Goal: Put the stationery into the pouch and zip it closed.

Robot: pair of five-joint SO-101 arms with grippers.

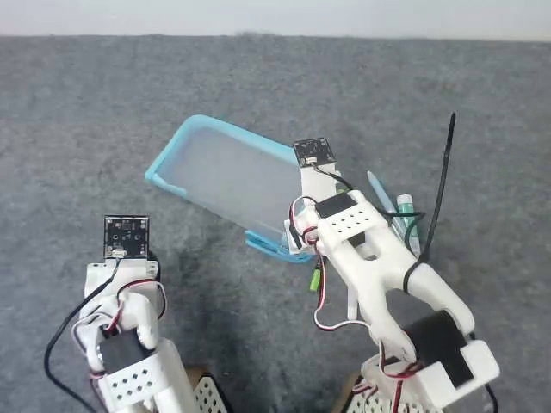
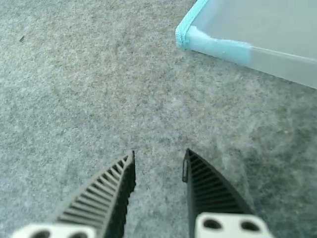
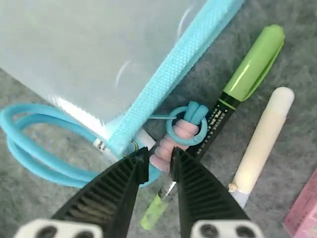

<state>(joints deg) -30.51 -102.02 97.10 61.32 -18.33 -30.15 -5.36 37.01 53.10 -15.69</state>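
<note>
Right claw (image 3: 159, 151) tight on zipper pull (image 3: 174, 133) of pouch (image 3: 99, 49); left claw (image 2: 160, 152) partly open; green marker (image 3: 250, 64) alongside.

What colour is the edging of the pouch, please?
The edging is light blue, clearest in the right wrist view.

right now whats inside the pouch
The pouch looks empty through its frosted wall; nothing shows inside. Its zip end lies under the right arm, so there I cannot tell.
</note>
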